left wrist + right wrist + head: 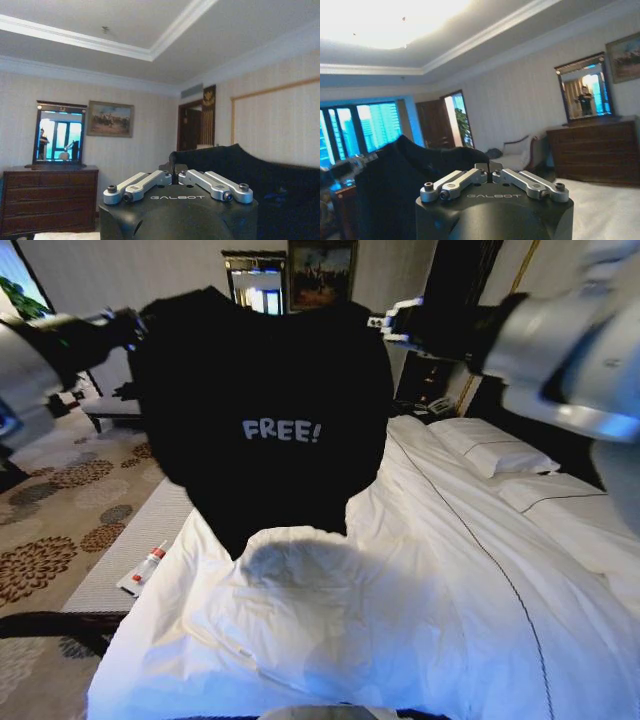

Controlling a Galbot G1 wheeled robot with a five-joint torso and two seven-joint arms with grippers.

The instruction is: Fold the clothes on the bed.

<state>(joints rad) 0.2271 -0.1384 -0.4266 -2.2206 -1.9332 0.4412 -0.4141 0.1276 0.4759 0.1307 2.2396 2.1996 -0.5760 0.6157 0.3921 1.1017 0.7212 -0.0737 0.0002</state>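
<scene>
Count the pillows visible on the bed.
2: one white pillow near the headboard behind the right claw, another beside it toward the bed's far right. The held T-shirt may hide more.

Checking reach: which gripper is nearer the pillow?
Right. The right gripper holds the black T-shirt by a shoulder above the pillow side; the left gripper holds the opposite shoulder, out past the bed's left side.

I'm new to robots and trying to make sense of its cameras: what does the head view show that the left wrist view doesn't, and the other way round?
Head view: the T-shirt's white "FREE!" lettering, the bed with white duvet and pillows, and the right gripper at the shirt's other shoulder.

Left wrist view: the ceiling moulding, a wooden dresser, and the left gripper pinching black fabric.

Both: the black T-shirt held up, the mirror and the painting.
</scene>
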